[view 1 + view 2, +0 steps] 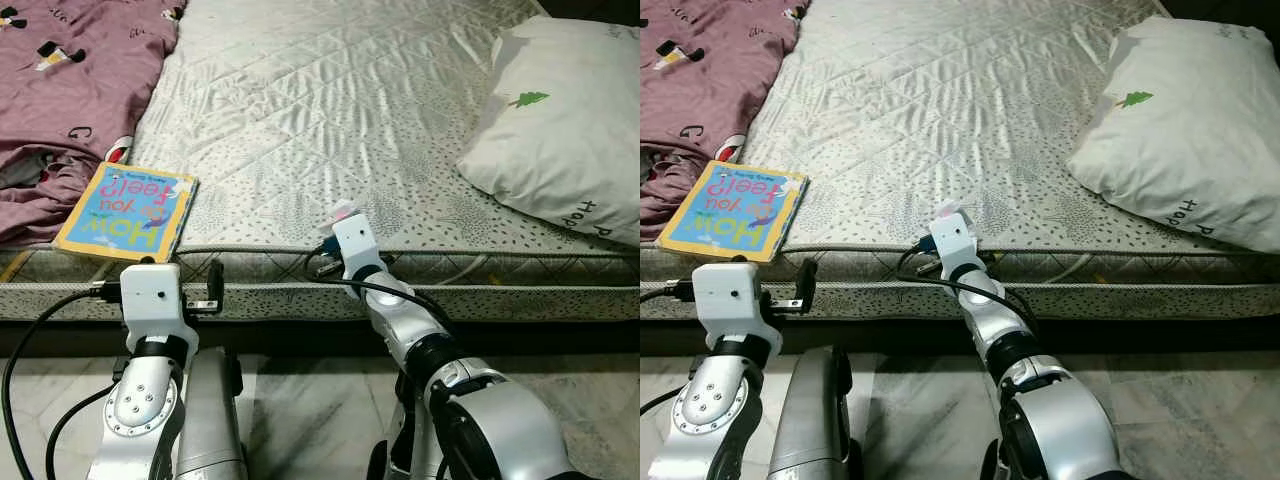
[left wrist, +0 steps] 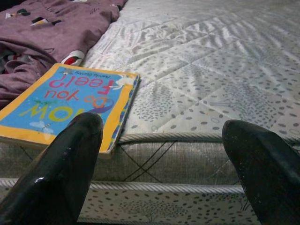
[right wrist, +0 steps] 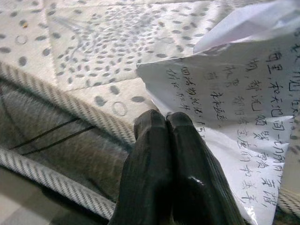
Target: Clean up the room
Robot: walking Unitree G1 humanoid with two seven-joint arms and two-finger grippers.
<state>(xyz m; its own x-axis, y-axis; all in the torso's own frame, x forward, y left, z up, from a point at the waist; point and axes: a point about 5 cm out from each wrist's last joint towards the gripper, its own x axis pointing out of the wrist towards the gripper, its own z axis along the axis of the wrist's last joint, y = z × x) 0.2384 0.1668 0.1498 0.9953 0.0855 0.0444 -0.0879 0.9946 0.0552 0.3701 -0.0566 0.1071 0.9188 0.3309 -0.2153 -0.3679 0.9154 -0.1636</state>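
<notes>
Right hand (image 3: 166, 123) pinching paper (image 3: 234, 122) at mattress (image 1: 330, 120) edge; left hand (image 2: 164, 140) wide open, empty.

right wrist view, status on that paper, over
Right gripper fingers shut on white handwritten paper sheet at grey dotted mattress edge. Left gripper open, facing yellow-and-blue picture book. Nothing in the way.

You have a crumpled white paper (image 3: 243, 117) with handwritten lines pinched in the right end effector (image 3: 166, 123) at the mattress's (image 1: 330, 110) near edge. A yellow-bordered blue book (image 1: 127, 211) lies flat at the same edge, one corner overhanging, beside the purple blanket (image 1: 70, 90).
</notes>
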